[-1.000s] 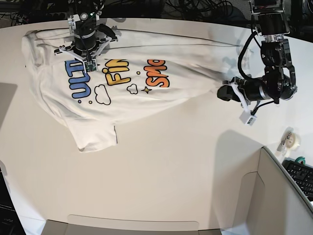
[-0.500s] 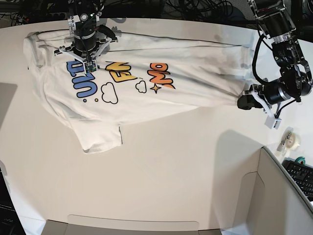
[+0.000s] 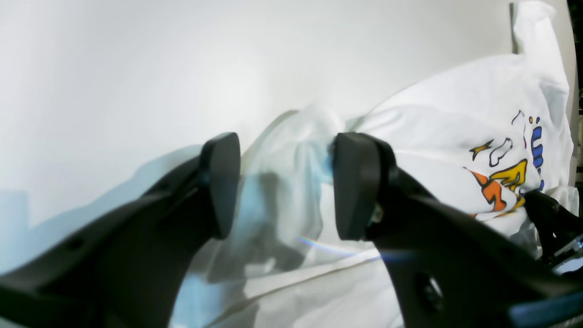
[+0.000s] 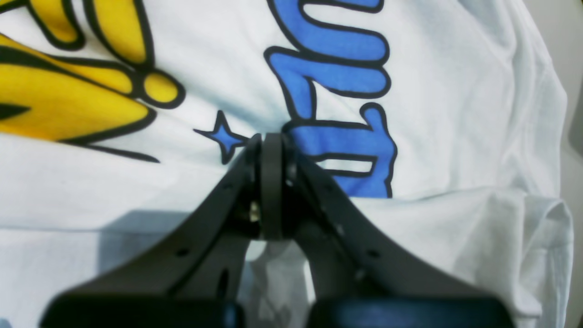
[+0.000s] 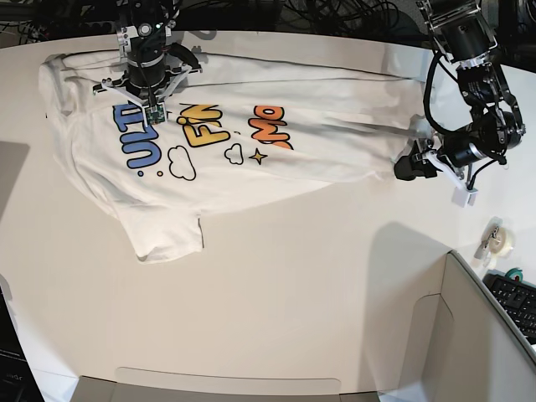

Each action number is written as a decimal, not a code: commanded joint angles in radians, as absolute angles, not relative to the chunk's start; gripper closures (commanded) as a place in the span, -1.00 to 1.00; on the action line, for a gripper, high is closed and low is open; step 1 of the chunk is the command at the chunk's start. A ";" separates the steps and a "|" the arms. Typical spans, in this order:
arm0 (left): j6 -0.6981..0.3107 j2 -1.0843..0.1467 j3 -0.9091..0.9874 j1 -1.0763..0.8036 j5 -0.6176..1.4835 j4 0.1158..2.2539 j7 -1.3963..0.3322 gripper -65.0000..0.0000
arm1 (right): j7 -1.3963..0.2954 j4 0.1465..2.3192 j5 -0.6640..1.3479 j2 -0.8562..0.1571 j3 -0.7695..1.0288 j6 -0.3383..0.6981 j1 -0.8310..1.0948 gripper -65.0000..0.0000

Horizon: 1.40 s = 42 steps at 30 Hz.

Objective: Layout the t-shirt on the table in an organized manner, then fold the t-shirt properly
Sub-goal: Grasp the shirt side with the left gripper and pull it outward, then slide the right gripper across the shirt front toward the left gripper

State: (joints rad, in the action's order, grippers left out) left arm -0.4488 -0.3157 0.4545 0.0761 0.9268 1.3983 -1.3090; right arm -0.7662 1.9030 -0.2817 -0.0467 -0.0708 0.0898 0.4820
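While the t-shirt (image 5: 251,151) lies spread long across the far part of the white tabletop (image 5: 293,285), from about 10 o'clock to 2 o'clock in the base view, both arms sit at its two ends. The right end effector (image 4: 268,150) is up at 11 o'clock, and its two black fingers are squeezed tight together with no gap, pressing down on the cloth right beside the blue letters (image 4: 337,82) and a small blue star (image 4: 223,136) (whether a bit of cloth is pinched between them cannot be told). The yellow letters (image 4: 68,91) sit just past it. The left end effector (image 3: 280,182) is over at 3 o'clock, at the shirt's bottom edge, and its fingers (image 3: 357,182) stand wide apart. A puffed-up bit of the shirt's hem (image 3: 291,155) sits between them, and it looks blurry, so it is hard to tell if either finger touches it. One sleeve (image 5: 167,234) sticks out toward 7 o'clock on the tabletop. A roll of tape (image 5: 496,239) sits near 4 o'clock, well apart from the shirt, and a keyboard (image 5: 517,303) peeks in behind a grey-white box panel (image 5: 469,327).
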 commanded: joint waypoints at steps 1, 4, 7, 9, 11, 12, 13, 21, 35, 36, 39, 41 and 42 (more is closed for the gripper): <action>-0.450 -0.343 0.510 0.097 0.946 1.415 -1.291 0.11 | -0.863 1.926 -0.259 -0.047 -0.068 0.116 0.504 1.00; -0.450 -0.343 0.645 0.104 0.947 1.415 -1.293 0.11 | -0.866 2.020 -0.259 -0.044 -0.065 0.116 0.503 1.00; -0.452 -0.343 0.760 0.104 0.949 1.422 -1.300 0.11 | -0.862 2.057 -0.259 -0.024 -0.061 0.116 0.469 1.00; -0.452 -0.343 0.777 0.094 0.949 1.449 -1.300 0.11 | -0.860 2.054 -0.259 -0.016 -0.042 0.116 0.432 1.00; -0.453 -0.344 0.777 0.053 0.949 1.481 -1.302 0.11 | -0.863 2.054 -0.259 0.005 -0.045 0.116 0.398 1.00; -0.453 -0.348 0.777 0.031 0.949 1.495 -1.302 0.12 | -0.865 2.054 -0.259 0.016 -0.045 0.116 0.381 1.00; -0.453 -0.349 0.773 0.013 0.944 1.506 -1.302 0.15 | -0.865 2.054 -0.259 0.025 -0.045 0.116 0.363 1.00; -0.455 -0.438 0.506 -0.051 0.947 1.616 -1.302 0.81 | -0.866 2.043 -0.259 0.068 -0.045 0.116 0.186 1.00; -0.455 -0.424 0.372 -0.051 0.949 1.639 -1.396 0.95 | -0.866 1.713 -0.259 0.087 -0.084 0.119 -0.039 1.00; -0.455 -0.421 0.374 -0.051 0.949 1.639 -1.396 0.95 | -0.866 1.716 -0.259 0.087 -0.105 0.119 -0.038 1.00; -0.455 -0.420 0.374 -0.077 0.951 1.639 -1.396 0.95 | -0.866 1.733 -0.257 0.093 -0.174 0.119 -0.036 1.00; -0.455 -0.420 0.374 -0.091 0.960 1.644 -1.396 0.95 | -0.866 1.744 -0.255 0.093 -0.226 0.117 -0.036 1.00; -0.455 -0.414 0.374 -0.101 0.972 1.644 -1.396 0.95 | -0.866 1.745 -0.255 0.093 -0.249 0.117 -0.036 1.00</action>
